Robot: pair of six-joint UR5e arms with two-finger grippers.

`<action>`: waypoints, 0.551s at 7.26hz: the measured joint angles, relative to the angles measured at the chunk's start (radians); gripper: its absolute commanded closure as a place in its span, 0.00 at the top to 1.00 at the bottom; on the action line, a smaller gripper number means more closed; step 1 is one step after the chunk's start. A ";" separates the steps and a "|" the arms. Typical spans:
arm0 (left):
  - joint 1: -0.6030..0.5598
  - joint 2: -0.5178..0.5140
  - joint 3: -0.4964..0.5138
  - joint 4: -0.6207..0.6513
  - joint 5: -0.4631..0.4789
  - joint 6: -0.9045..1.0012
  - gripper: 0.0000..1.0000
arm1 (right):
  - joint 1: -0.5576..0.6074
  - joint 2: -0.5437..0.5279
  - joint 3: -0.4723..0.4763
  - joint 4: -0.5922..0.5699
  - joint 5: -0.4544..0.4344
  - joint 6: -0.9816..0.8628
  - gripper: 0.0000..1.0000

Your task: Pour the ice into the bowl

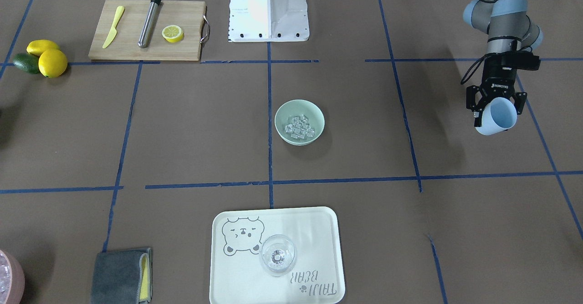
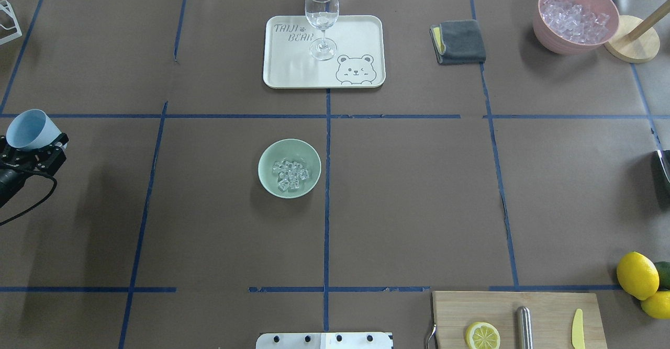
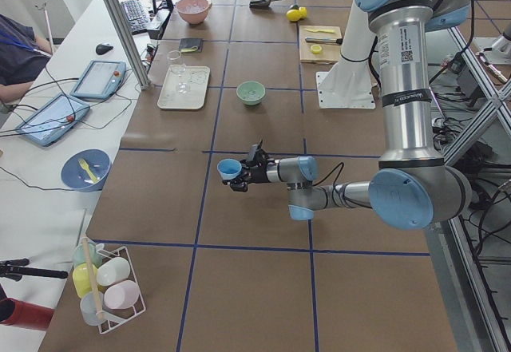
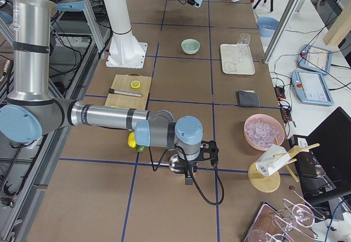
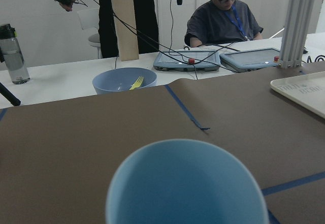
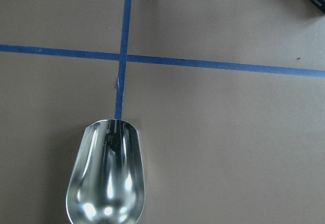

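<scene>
The mint-green bowl [image 1: 279, 116] stands at mid-table and holds the ice [image 1: 299, 127], a pile of small clear cubes; both also show in the overhead view, the bowl [image 2: 264, 161] and the ice [image 2: 291, 173]. My left gripper [image 1: 495, 112] is shut on a light blue cup [image 1: 498, 117], tilted on its side, held above the table far to the left of the bowl [image 2: 29, 128]. In the left wrist view the cup [image 5: 188, 183] looks empty. My right gripper [image 4: 189, 172] is open above a metal scoop [image 6: 106, 178] on the table, far from the bowl.
A cream tray [image 2: 361, 30] with a clear glass [image 2: 321, 17] stands beyond the bowl. A grey cloth [image 2: 460, 41] and a pink container [image 2: 573, 19] of ice-like pieces are at the far right. A cutting board [image 1: 132, 44] and lemons [image 1: 50, 60] sit near the base.
</scene>
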 measured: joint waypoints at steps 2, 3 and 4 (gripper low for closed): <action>0.005 -0.007 0.021 0.015 0.057 -0.082 0.00 | 0.000 0.001 0.001 0.000 0.000 0.001 1.00; 0.009 -0.012 0.024 0.039 0.065 -0.119 0.00 | 0.000 0.001 0.001 0.000 0.000 0.001 1.00; 0.013 -0.016 0.025 0.070 0.068 -0.136 0.00 | 0.000 0.000 0.001 0.000 0.000 0.001 1.00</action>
